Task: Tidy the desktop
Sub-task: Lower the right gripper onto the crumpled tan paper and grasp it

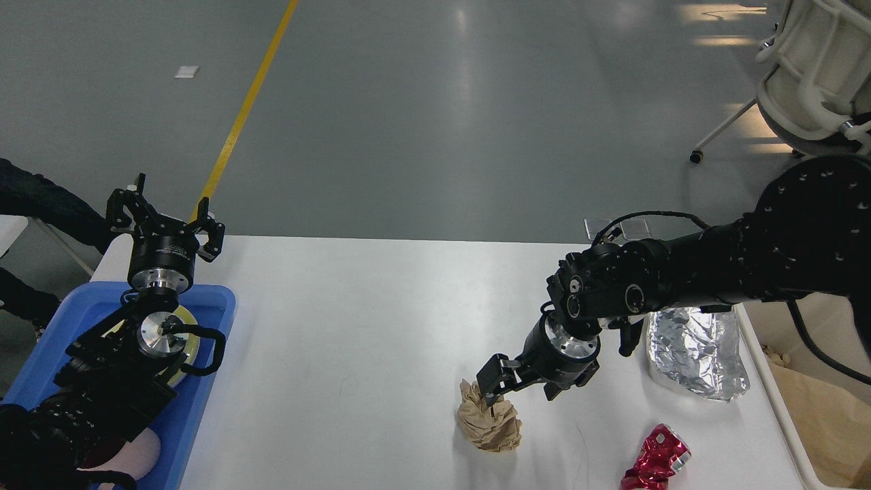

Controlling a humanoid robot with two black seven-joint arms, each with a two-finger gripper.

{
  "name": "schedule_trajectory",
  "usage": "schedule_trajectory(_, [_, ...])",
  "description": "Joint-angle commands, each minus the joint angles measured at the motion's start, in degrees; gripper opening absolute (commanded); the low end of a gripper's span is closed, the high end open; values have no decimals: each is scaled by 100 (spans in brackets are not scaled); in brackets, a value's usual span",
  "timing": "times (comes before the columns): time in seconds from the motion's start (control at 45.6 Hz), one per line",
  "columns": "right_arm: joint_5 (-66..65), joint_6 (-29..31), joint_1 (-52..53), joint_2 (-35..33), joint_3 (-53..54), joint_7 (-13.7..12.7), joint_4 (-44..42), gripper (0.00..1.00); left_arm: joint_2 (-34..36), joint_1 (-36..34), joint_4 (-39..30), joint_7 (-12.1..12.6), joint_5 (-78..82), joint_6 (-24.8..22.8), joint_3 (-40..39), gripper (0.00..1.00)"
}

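Note:
The white desktop (374, 327) carries a crumpled brown paper ball (488, 423), a crushed foil container (694, 357) and a crushed red can (654, 463). My right gripper (522, 386) hangs open right over the paper ball, tilted down to the left. Its left finger (493, 380) is still above the ball, and the other finger stands to the ball's right. My left gripper (165, 219) stays open and empty above the far end of the blue tray (207, 381).
A cream bin (782, 415) with brown paper inside stands off the table's right edge. The blue tray holds a yellow and white round item (190, 340), mostly hidden under my left arm. A white wheeled chair (810, 75) stands at the back right.

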Motion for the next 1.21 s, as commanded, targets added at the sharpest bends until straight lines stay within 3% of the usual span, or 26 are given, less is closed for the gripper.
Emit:
schedule_trajectory(0.0, [-12, 0, -239, -4, 268, 0, -58, 100, -2, 0, 3, 0, 0, 0, 0, 96])
schedule_trajectory(0.438, [-3, -158, -1241, 356, 286, -9, -1077, 100, -2, 0, 3, 0, 0, 0, 0, 96])
schedule_trajectory(0.636, [-3, -605, -1434, 435, 295, -9, -1086, 100, -2, 0, 3, 0, 0, 0, 0, 96])
schedule_trajectory(0.701, [-3, -939, -1470, 444, 286, -9, -1051, 92, -1, 0, 2, 0, 0, 0, 0, 96])
schedule_trajectory(0.745, [-3, -1089, -1478, 453, 286, -17, -1033, 79, -2, 0, 2, 0, 0, 0, 0, 96])
schedule_trajectory(0.789, [-21, -1107, -1470, 462, 286, -44, -998, 59, -2, 0, -6, 0, 0, 0, 0, 96])
schedule_trajectory(0.855, [-21, -1046, -1443, 453, 286, -228, -876, 11, -2, 0, 3, 0, 0, 0, 0, 96])
schedule_trajectory(0.877, [-12, -1028, -1443, 453, 286, -298, -840, 0, -2, 0, 3, 0, 0, 0, 0, 96])
schedule_trajectory(0.943, [6, -949, -1443, 444, 295, -422, -805, 0, -2, 0, 3, 0, 0, 0, 0, 96])
schedule_trajectory(1.184, [15, -888, -1128, 208, 356, -422, -700, 0, -2, 0, -6, 0, 0, 0, 0, 96])
